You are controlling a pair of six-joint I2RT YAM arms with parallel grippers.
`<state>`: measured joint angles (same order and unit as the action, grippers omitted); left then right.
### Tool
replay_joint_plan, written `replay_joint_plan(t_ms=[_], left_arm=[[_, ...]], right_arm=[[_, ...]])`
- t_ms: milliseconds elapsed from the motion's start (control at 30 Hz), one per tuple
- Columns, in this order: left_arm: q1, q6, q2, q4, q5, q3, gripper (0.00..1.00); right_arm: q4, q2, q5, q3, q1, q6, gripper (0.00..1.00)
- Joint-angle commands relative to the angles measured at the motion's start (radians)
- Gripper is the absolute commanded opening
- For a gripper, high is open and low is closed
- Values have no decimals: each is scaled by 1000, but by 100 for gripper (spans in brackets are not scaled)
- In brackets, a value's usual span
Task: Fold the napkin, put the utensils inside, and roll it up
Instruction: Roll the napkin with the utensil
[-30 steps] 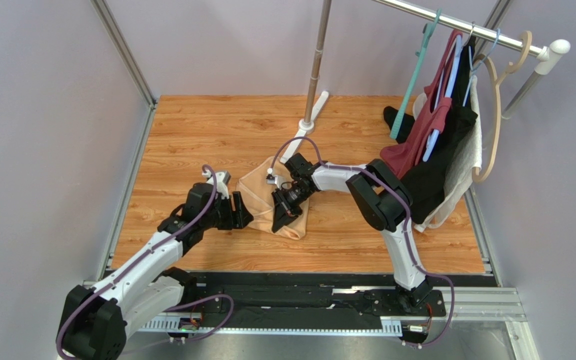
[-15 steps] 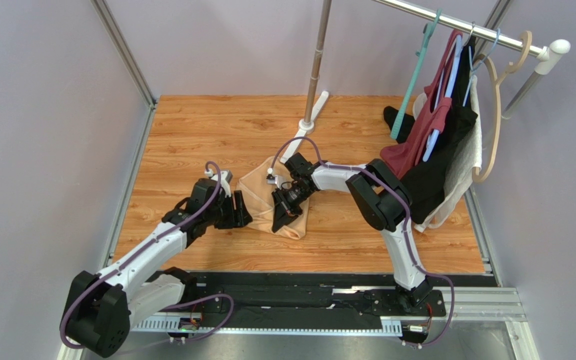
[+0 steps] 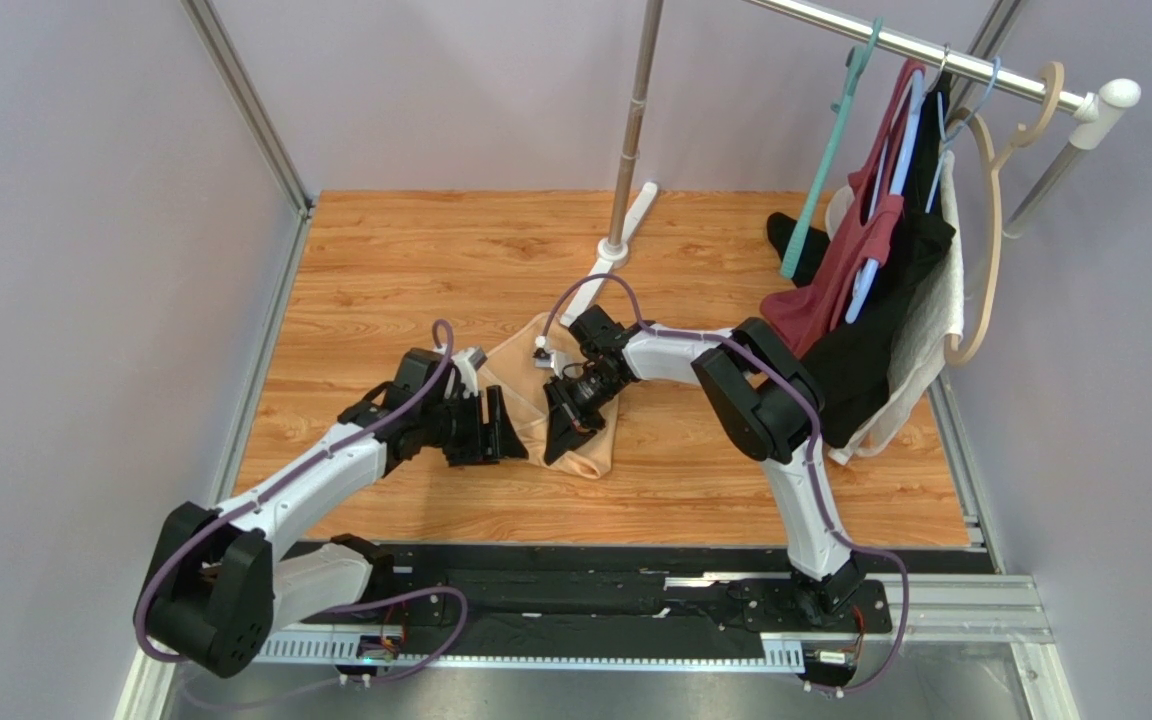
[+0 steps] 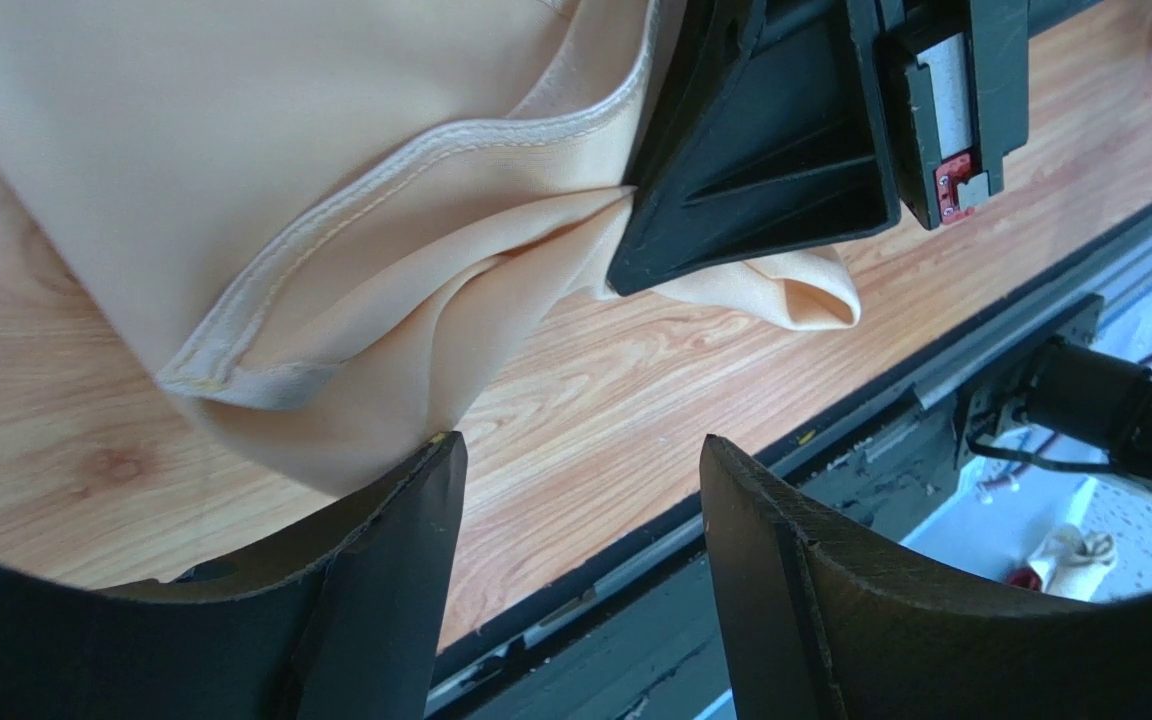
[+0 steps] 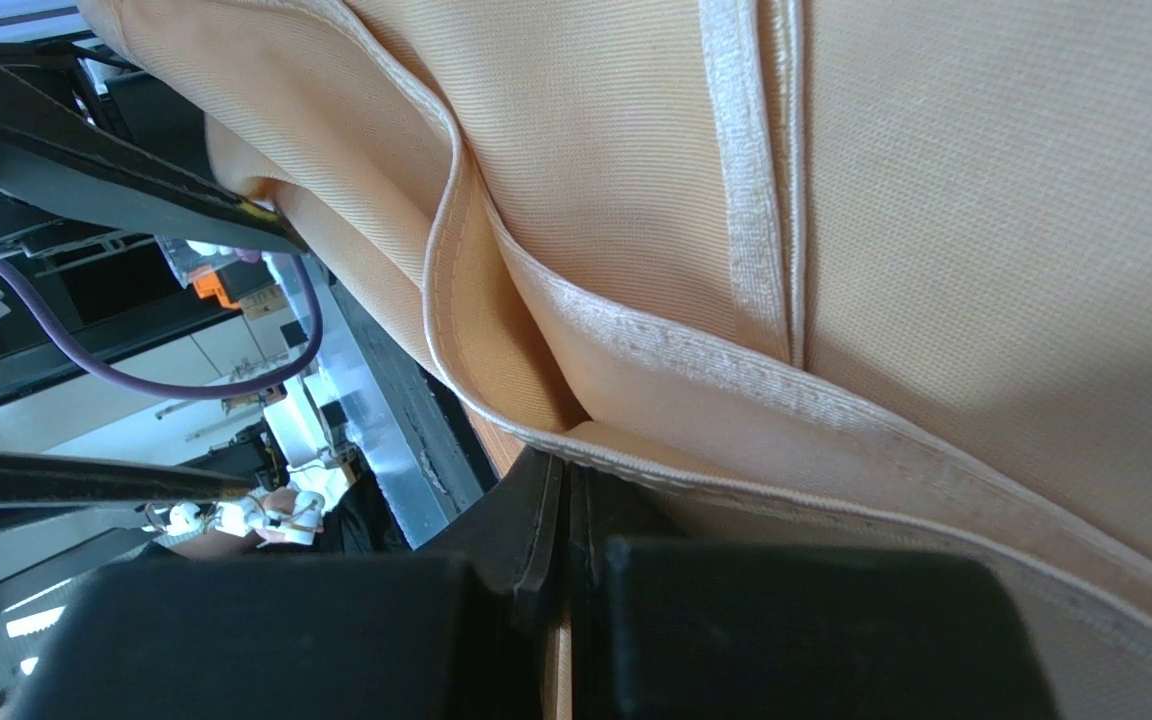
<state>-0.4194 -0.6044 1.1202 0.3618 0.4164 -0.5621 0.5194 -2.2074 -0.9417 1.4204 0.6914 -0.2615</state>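
1. The napkin [image 3: 512, 372] lies bunched on the table [image 3: 387, 270], partly hidden under my right gripper [image 3: 555, 444].
2. That gripper pinches a napkin fold tight.
3. My left gripper [image 4: 582, 495] gapes wide, holding nothing, just beside the napkin's edge.

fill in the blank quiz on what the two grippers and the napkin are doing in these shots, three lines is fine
1. The left gripper is ___, holding nothing, next to the napkin.
2. The right gripper is ___ on a hemmed fold of the napkin.
3. The napkin lies bunched on a ___ tabletop.

Missing words: open; shut; wooden
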Motion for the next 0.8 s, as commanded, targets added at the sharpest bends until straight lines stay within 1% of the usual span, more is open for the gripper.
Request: replay_joint_plan(t_ms=[0, 167, 333, 600, 667, 767], left_arm=[[-7, -34, 3, -54, 82, -53, 67], [-27, -23, -23, -41, 111, -58, 68], [-45, 0, 44, -20, 114, -51, 68], [-62, 74, 134, 45, 136, -96, 68], [-71, 90, 154, 54, 130, -97, 68], [-79, 109, 181, 75, 58, -105, 68]], right_arm=[[-5, -6, 41, 17, -4, -12, 0], [-7, -2, 47, 15, -4, -13, 0], [-4, -5, 47, 18, -4, -15, 0], [-2, -5, 54, 18, -4, -18, 0], [-2, -5, 54, 22, -4, -19, 0], [-2, -2, 53, 22, -6, -19, 0]])
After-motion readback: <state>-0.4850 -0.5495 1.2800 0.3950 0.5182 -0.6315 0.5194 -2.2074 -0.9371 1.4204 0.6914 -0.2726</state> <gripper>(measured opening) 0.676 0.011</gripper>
